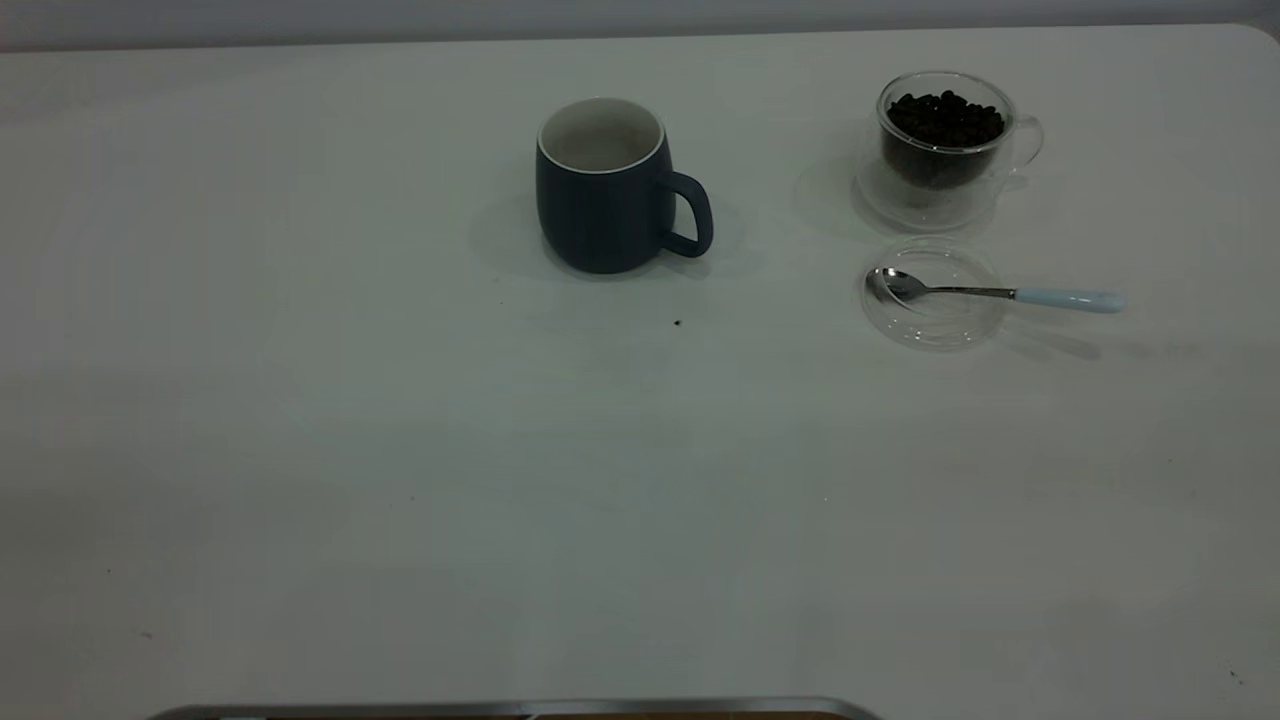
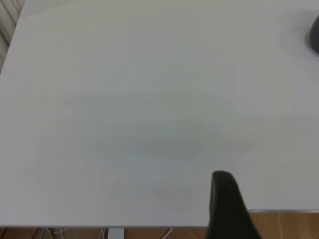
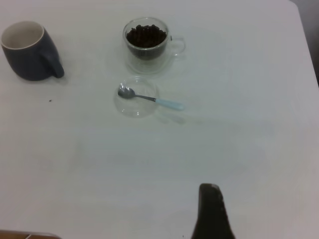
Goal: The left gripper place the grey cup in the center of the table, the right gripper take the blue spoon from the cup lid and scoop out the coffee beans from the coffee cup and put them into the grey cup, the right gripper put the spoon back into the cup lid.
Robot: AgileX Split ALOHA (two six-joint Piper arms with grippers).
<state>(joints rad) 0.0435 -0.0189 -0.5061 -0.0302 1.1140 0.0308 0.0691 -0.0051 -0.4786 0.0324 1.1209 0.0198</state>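
We see the mug (image 1: pixel 605 190) upright mid-table (image 1: pixel 400 450), handle toward the glass cup (image 1: pixel 945 140) of beans (image 1: pixel 945 120). The spoon (image 1: pixel 1000 293) rests with its bowl in the lid (image 1: pixel 935 320), just before the cup. Both lie well away from our right gripper (image 3: pixel 212 211); the left gripper (image 2: pixel 227 206) is farther still. With one finger of each showing, we cannot tell their spread.

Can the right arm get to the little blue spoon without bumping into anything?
Probably yes. The blue spoon lies on the cup lid, its handle sticking out over bare table. Nothing stands between it and the right gripper; the coffee cup sits behind.
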